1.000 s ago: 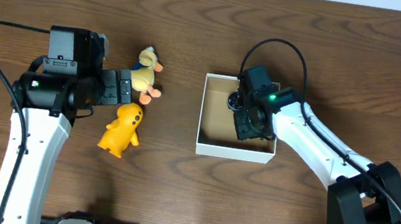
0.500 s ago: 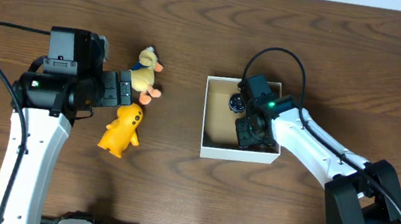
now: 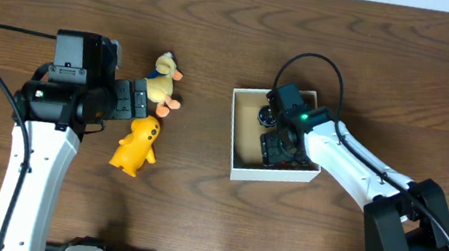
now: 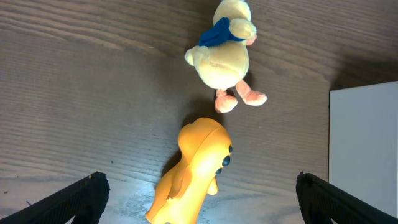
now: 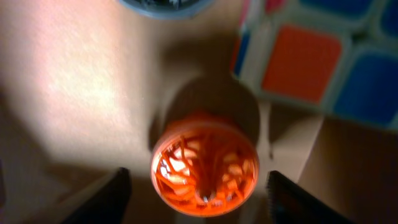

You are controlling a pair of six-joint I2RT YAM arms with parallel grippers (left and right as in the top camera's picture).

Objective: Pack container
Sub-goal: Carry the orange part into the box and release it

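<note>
the left gripper is spread wide and holds nothing, a dark fingertip low at each edge of its wrist view. nearest to it, in the gap between those fingers, lies the yellow toy: smooth, glossy, hard-looking plastic, rounded and elongated. its long axis runs away from the hand with a slight lean, so the fingers would likely close across its narrow width. just past it, close but seemingly not touching, lies the duck, a soft, pale, fuzzy plush with a blue scarf and pink feet pointing back toward the toy. both rest on the dark, grained table. off to the side of the hand, well apart from the toys, stands the white wall of the container, thin, flat and matte. this arm is much the nearer to the two loose toys. the right gripper is down inside the container over its brown cardboard floor, its fingers apart and apparently clear of a round orange ball of open lattice that sits between them. beyond the ball lies a cube with glossy orange and blue tiles, and a dark round thing sits at the far edge, too cropped to name.
</note>
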